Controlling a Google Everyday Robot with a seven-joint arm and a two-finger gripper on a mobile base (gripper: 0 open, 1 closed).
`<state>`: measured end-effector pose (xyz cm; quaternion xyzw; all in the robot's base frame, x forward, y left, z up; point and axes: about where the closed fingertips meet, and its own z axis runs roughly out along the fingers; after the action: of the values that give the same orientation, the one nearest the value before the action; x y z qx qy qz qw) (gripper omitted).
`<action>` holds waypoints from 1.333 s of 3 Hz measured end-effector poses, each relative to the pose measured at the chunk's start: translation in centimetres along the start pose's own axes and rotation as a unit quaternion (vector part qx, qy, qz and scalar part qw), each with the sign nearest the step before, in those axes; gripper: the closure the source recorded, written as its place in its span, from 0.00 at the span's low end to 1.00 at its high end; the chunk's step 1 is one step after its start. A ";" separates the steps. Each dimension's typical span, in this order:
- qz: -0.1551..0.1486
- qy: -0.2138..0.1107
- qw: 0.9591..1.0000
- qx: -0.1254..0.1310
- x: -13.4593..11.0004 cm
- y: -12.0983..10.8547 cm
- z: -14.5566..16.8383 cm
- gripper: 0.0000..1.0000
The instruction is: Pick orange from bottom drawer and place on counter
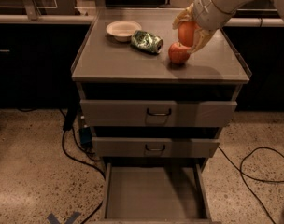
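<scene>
Odds and ends on top.
Bowl (pixel 123 30) at 11 o'clock; crumpled green can (pixel 146 41) at its 4 o'clock; apple (pixel 179 53) at the gripper's (pixel 191 34) 7 o'clock, just beside it.

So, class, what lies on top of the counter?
A bowl, a green can and an apple. The gripper holds the orange behind the apple; it is lifted clear of the counter.

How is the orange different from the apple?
The orange is plain orange all over, while the apple is redder. The orange is held in the gripper, whose fingers close around it, while the apple sits free on the counter. The orange shows just behind and above the apple. Both are round, smooth fruits at the counter's right side.
</scene>
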<state>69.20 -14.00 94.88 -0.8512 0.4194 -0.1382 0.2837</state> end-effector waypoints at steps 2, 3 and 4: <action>0.076 0.023 0.997 -0.019 7.0 2.7 1.1 1.00; 0.105 0.019 0.994 -0.026 8.7 5.0 2.6 1.00; 0.124 0.002 0.992 -0.036 8.9 7.3 4.9 1.00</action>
<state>72.27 -22.83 86.53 -0.8020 0.5272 -0.0883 0.2666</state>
